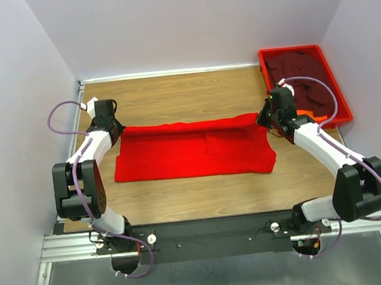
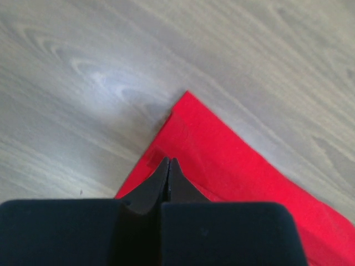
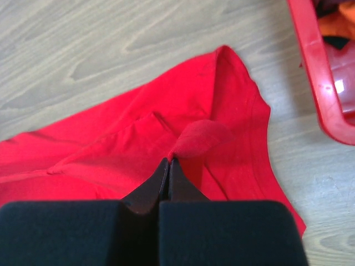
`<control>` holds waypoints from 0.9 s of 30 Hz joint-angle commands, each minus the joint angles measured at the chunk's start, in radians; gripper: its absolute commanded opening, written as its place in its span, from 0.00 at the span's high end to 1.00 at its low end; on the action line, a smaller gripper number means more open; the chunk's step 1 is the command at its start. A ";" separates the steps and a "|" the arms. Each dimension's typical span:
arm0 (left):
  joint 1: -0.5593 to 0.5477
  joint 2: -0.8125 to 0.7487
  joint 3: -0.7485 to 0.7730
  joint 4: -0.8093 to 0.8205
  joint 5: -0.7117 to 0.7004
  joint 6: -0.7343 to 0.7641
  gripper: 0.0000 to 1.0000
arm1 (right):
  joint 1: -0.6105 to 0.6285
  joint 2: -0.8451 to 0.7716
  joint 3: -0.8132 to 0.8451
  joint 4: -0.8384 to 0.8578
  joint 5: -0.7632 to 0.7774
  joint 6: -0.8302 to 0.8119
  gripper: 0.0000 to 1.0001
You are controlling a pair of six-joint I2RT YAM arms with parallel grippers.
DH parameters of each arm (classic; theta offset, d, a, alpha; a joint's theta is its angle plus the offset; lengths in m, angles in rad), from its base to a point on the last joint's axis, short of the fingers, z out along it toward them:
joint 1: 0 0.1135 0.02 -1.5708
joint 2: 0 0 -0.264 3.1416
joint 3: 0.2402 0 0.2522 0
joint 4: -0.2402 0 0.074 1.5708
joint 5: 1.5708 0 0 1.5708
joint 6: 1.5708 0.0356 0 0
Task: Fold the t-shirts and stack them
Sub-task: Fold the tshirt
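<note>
Pinching the red shirt [image 1: 191, 149] at its far corners, the left claw [image 2: 168, 166] and right claw [image 3: 168, 165] are both clamped on cloth, likely to lift that edge evenly for a fold across the table [image 1: 173, 97], while the maroon shirt [image 1: 304, 72] sits in the tray [image 1: 289, 49].
</note>
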 commanded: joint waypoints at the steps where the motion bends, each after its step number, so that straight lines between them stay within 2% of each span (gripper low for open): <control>1: 0.008 -0.021 -0.047 0.029 0.023 -0.035 1.00 | -0.003 -0.019 -0.047 -0.021 -0.052 0.012 0.99; 19: 0.010 -0.037 -0.165 0.072 0.040 -0.105 1.00 | -0.002 0.008 -0.157 -0.008 -0.095 0.042 1.00; 27: 0.010 -0.054 -0.147 0.057 0.006 -0.101 1.00 | -0.002 0.004 -0.203 0.006 -0.094 0.048 0.99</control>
